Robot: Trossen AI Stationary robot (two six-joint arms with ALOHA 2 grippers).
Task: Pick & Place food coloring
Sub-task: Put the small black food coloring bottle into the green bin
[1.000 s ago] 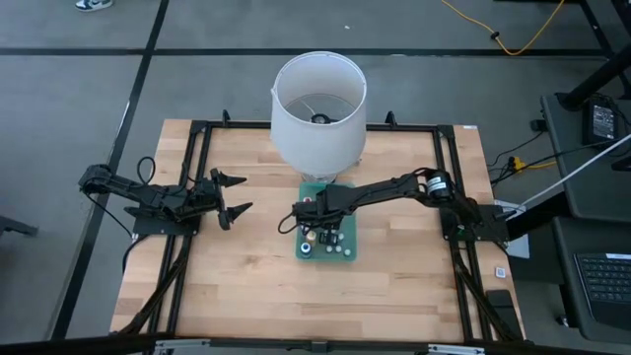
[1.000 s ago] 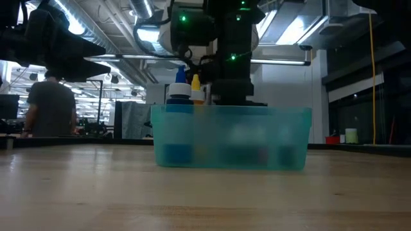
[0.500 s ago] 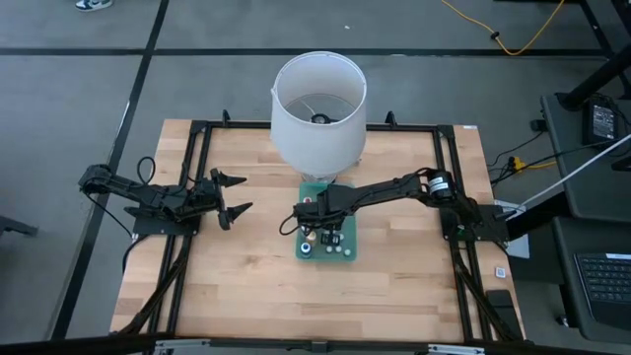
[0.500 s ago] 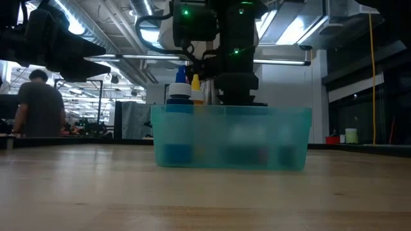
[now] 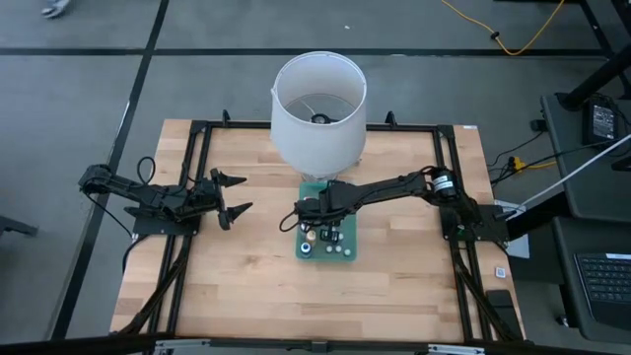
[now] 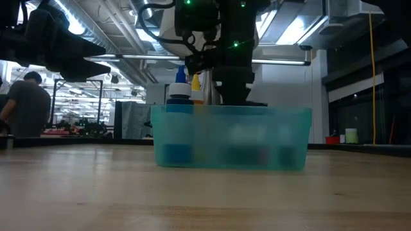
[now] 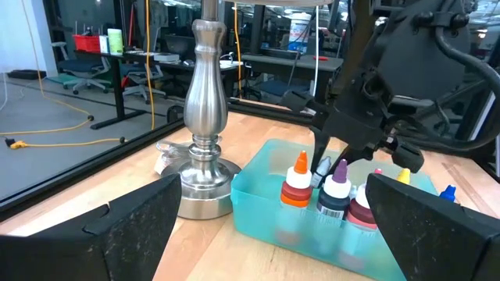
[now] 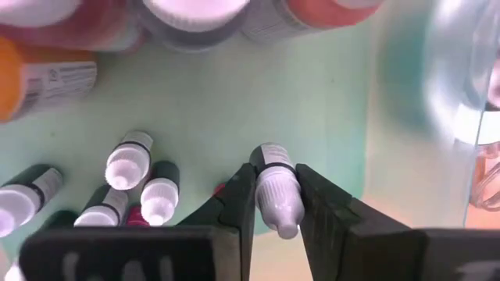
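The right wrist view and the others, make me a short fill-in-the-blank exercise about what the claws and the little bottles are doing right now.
1. The right claw is shut on a small bottle whose cap is ____.
2. The left claw waits away from the teal bin with its fingers ____.
3. The other bottles stand inside a bin coloured ____.
4. Next to the bin stands a lamp with a ____ shade.

Missing words: white; open; teal; white

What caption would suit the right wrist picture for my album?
The right gripper pinches a small white-capped bottle above the teal bin of food coloring bottles.
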